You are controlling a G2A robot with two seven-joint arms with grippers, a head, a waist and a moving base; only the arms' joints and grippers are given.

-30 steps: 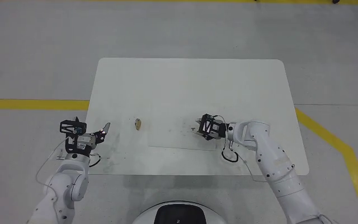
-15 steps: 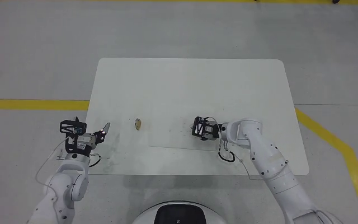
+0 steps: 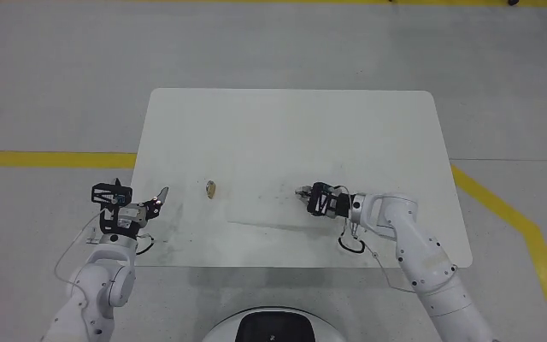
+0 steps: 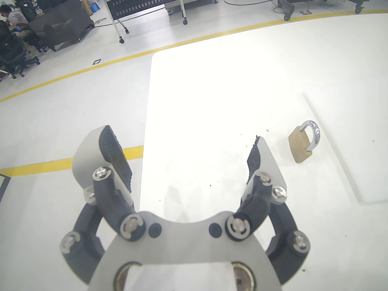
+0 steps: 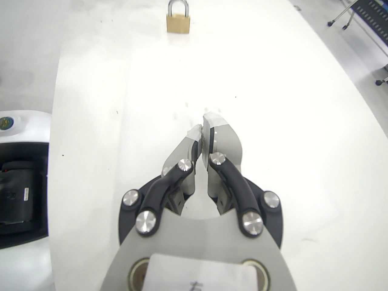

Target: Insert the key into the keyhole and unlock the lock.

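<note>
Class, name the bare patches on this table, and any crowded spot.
The far half of the table, beyond the padlock and the right gripper, is bare. So is the stretch between padlock and right gripper. Tightest: the near left edge, between the left gripper and the padlock.

White arms (image 3: 419, 255), black cables (image 3: 341, 243), silver screw-studded fingers (image 5: 222, 137).

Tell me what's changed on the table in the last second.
The right gripper rolled at the wrist, and its forearm swung slightly toward the robot; its shut fingertips stayed over nearly the same spot on the table. Nothing was visibly picked up or let go. The padlock and the open left gripper kept their places.
</note>
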